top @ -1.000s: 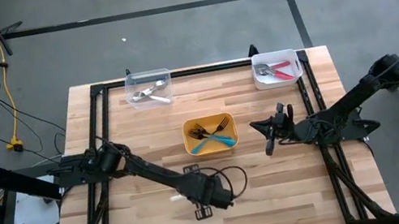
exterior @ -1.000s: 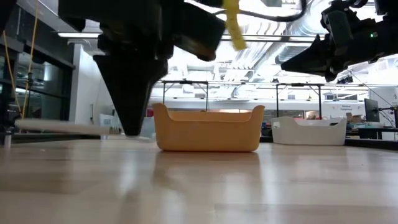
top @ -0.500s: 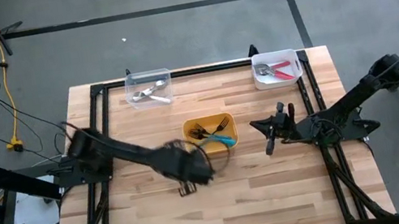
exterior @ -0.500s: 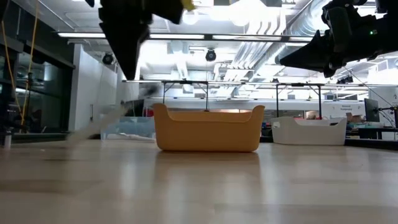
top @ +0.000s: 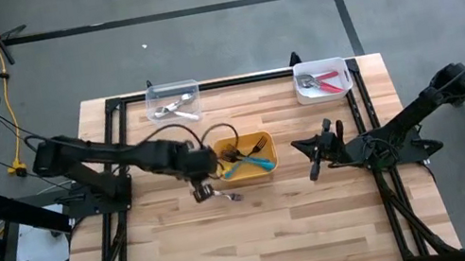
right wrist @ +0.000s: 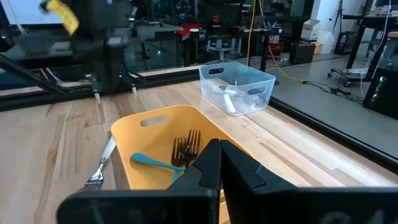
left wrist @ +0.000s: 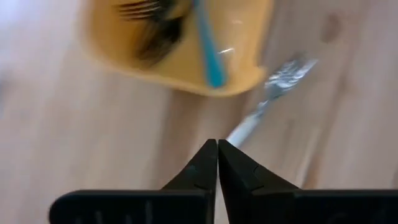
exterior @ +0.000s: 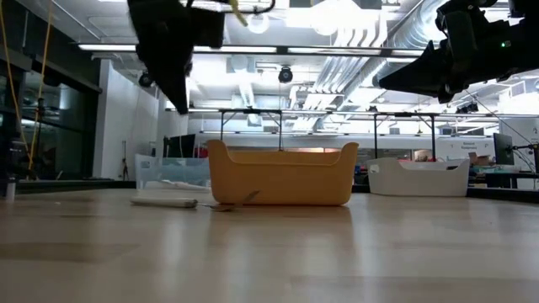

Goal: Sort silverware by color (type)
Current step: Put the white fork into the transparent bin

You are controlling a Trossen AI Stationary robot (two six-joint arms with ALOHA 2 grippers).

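- Wooden table (top: 325,220) is carrying three bins: yellow bin (top: 244,156) at centre, clear bin (top: 174,101) at the far left, white bin (top: 322,79) at the far right.
- White-handled fork (top: 221,193) is lying flat on the wood just beside the yellow bin's near left corner; the low view is showing it resting in front of that bin.
- Blue-handled fork (right wrist: 155,163) and dark-tined forks are sitting inside the yellow bin; red-handled pieces (top: 330,82) are lying in the white bin, pale ones in the clear bin.
- Left gripper (left wrist: 217,155) is hanging above the table over the loose fork, fingers pressed together, holding nothing.
- Left arm is reaching in low from the left edge, its wrist pointing down.
- Right gripper (top: 315,172) is waiting right of the yellow bin, raised, fingers likewise together and empty.
- Judgement: the fork looks to need regrasping; opening the fingers first, aligning them across the thin handle and descending squarely should be helping, since a flat, slim handle is likely to slip.
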